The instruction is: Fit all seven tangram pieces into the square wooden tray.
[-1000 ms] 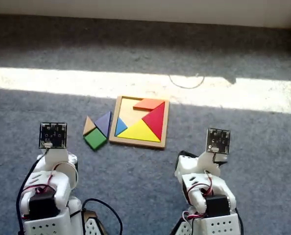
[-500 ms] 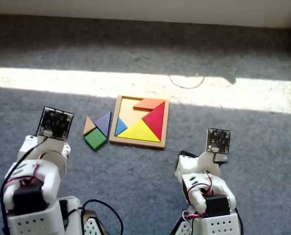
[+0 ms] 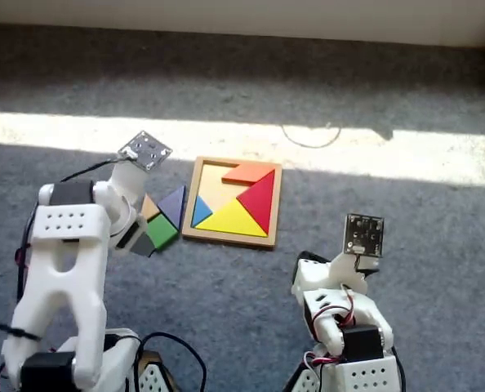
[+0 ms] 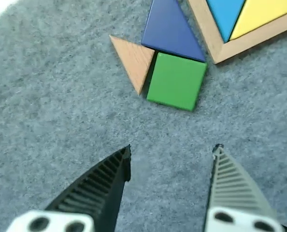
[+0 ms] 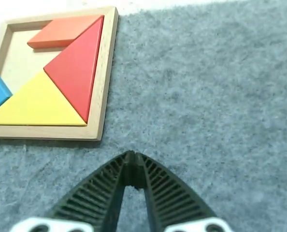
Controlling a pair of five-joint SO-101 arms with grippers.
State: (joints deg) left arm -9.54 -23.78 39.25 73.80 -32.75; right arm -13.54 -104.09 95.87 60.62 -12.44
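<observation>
Ahead of the right hand (image 5: pixel 133 155), whose fingers are pressed together on nothing, and off toward the left arm's side, the square wooden tray (image 5: pixel 42 132) lies flat on the grey carpeted counter (image 3: pixel 406 245). Four pieces sit inside it. The yellow triangle (image 5: pixel 37 106) fills the part nearest that hand, its long edge along the near rim. The red triangle (image 5: pixel 78 67) of like size stands beside it against the rim on the right hand's side, the two meeting along a slanted edge. The orange parallelogram (image 5: pixel 61 31) lies in the far corner, touching the red triangle. The small blue triangle (image 4: pixel 225 14) sits against the rim on the left hand's side, touching the yellow one. Bare wood (image 5: pixel 18 53) shows between them.

Just ahead of the left hand (image 4: pixel 171 147), which is spread wide and holds nothing, three pieces lie outside the tray. The indigo triangle (image 4: pixel 170 29) lies just beside the tray's outer rim, the green square (image 4: pixel 176 81) lies closest to the fingertips, and the tan triangle (image 4: pixel 134 58) lies beside both.
</observation>
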